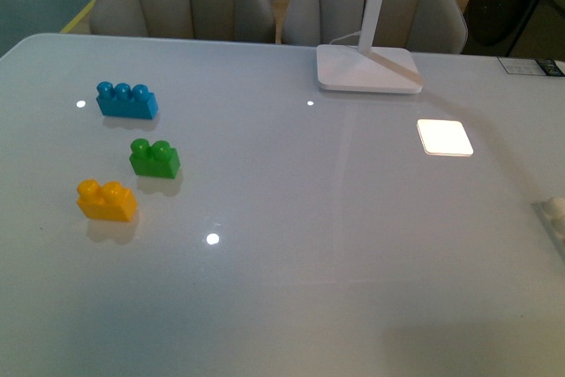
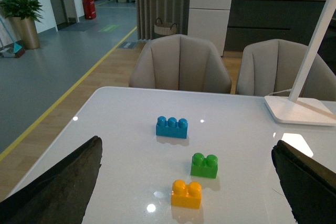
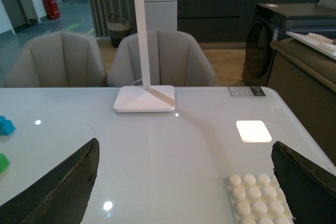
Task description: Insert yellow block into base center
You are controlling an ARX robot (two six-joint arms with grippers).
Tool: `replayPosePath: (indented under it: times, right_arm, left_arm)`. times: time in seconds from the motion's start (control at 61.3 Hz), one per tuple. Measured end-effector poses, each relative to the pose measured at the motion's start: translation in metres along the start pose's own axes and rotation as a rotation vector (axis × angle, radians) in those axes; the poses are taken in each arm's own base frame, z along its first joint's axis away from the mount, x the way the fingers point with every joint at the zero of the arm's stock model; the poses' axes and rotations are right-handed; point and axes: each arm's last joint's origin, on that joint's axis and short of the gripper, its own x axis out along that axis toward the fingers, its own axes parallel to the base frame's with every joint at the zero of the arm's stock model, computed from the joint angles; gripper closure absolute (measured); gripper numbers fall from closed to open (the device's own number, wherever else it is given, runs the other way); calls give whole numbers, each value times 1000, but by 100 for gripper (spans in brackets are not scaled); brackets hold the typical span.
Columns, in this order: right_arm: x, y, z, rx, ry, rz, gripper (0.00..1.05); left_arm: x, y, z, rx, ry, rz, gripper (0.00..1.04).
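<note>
Near the table's left edge, in the front view, the yellow block (image 1: 107, 199) stands upright on the glossy white table (image 1: 291, 306). It is the closest of three bricks to the robot's side. A green brick (image 1: 154, 158) sits just beyond it, and a blue brick (image 1: 127, 100) with three studs farther back. The block is moulded plastic with two rounded studs on top and smooth, shiny walls. It is probably light, stiff and a little slippery. The flat long walls below the studs look like the best hold, as that leaves the underside free. Only a sliver of the base (image 1: 553, 214) shows at the table's right edge, well apart from the block. A white lamp foot (image 1: 368, 69) rests near the far edge. Neither arm appears here.

In the left wrist view, the left gripper (image 2: 186, 144) is spread wide and empty, its dark fingers (image 2: 58, 182) framing the three bricks. The yellow block (image 2: 186, 193) lies nearest the camera, untouched.

In the right wrist view, the right gripper (image 3: 185, 148) is likewise spread and holds nothing. The base (image 3: 260, 198) lies flat near the right edge, a thin white plate with rows of round studs. It looks light enough to skid on the slick top under a downward press, so it may need steadying.
</note>
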Motion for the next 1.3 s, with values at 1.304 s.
replayPosePath:
  times: [1.304]
  right_arm:
    - [73,-66,4,51,276,-131,9]
  left_arm:
    - [0,0,0,0,0,0,7]
